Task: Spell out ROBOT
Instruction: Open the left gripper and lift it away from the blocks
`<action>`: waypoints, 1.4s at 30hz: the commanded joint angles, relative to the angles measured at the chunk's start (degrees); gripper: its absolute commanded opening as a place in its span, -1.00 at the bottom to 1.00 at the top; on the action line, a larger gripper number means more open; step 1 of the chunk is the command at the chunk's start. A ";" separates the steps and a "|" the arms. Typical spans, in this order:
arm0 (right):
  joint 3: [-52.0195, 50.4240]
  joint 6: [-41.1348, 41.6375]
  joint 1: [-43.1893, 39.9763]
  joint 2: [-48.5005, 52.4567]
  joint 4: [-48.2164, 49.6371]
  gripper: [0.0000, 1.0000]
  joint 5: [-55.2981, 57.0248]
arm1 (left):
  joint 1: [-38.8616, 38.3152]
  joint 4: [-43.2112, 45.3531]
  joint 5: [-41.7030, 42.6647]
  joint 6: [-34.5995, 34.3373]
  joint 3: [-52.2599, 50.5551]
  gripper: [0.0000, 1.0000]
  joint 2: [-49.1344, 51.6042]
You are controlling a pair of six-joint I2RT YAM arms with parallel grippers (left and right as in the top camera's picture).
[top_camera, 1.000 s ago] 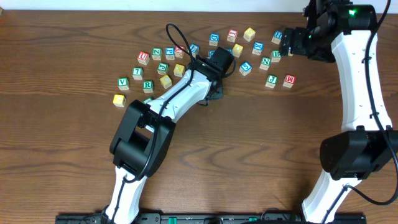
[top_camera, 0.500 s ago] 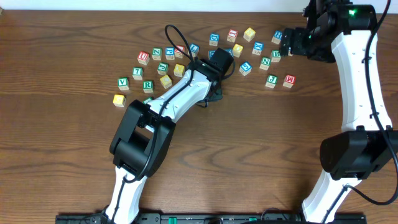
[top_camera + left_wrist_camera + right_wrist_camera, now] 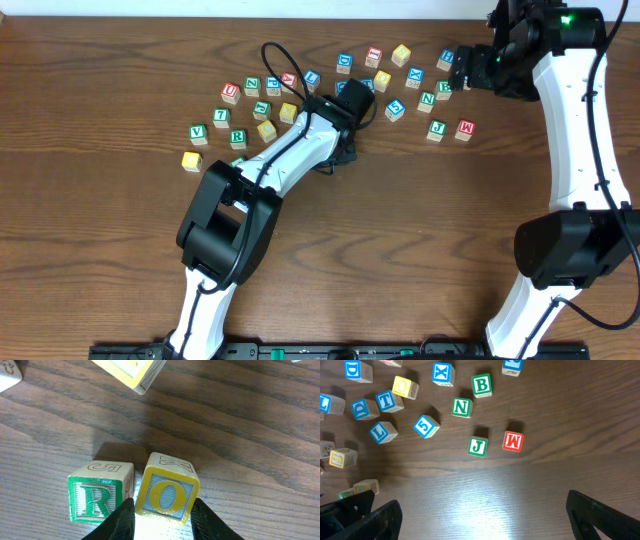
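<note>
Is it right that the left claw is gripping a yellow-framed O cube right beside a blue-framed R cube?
Not quite: the R cube is green-framed, not blue. The left wrist view shows the left gripper gripping the yellow-framed O cube right beside it.

A dark brown wooden table [image 3: 420, 250] with long grain fills the view. Soft glare [image 3: 505, 520] brightens its surface. A pale strip [image 3: 200, 5] runs beyond its far edge.

Green J cube [image 3: 477, 446] and red M cube [image 3: 512, 441] are sitting close together, not touching, on the wooden table [image 3: 535, 497], with green N cube [image 3: 461, 407] and skewed blue 5 cube [image 3: 426, 426] lying nearby.
</note>
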 commanded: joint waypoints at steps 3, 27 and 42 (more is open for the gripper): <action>0.24 -0.37 0.07 0.72 -0.20 0.99 -0.15 | 0.09 -0.44 -0.33 -2.45 -0.26 -0.28 0.35; 0.24 -0.37 0.07 0.72 -0.50 0.98 -0.13 | 0.09 -2.25 4.26 -3.91 -0.13 -0.28 0.33; 0.24 -0.37 0.07 0.72 -0.07 0.98 -0.15 | 0.52 -6.36 3.50 6.10 6.84 -0.05 -4.70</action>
